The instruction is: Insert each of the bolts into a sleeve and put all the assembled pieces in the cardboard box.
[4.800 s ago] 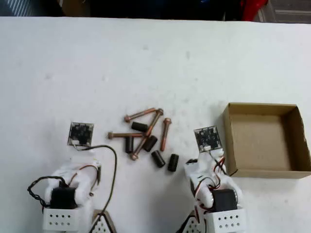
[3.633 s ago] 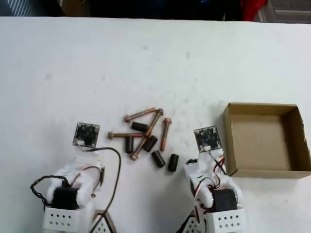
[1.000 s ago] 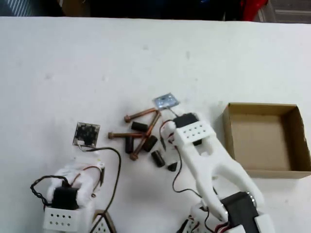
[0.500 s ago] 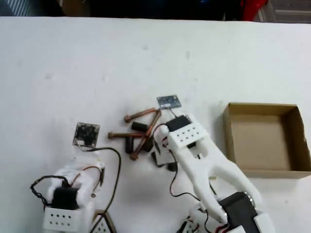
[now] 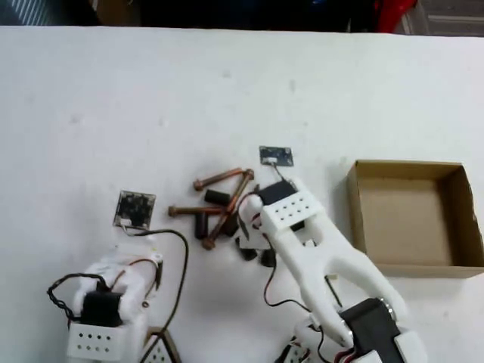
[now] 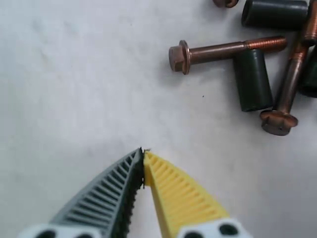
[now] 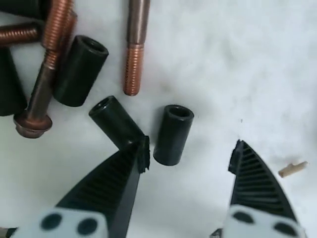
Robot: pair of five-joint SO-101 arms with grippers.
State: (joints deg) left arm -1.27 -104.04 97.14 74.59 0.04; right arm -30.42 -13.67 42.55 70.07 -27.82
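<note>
One sleeve (image 7: 173,134), five o'clock of the pile (image 5: 224,209), sits inside right gripper's (image 7: 188,156) spread fingers; centre before squeezing. Left gripper (image 6: 143,161) clenched, empty.

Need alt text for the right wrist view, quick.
The right gripper hangs open with a short black cylindrical sleeve lying between its fingertips on the white table. More black sleeves and copper-coloured bolts lie just beyond.

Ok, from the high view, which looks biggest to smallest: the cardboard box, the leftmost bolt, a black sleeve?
1. cardboard box, by far
2. leftmost bolt
3. black sleeve beside it, shorter than the bolt
</note>
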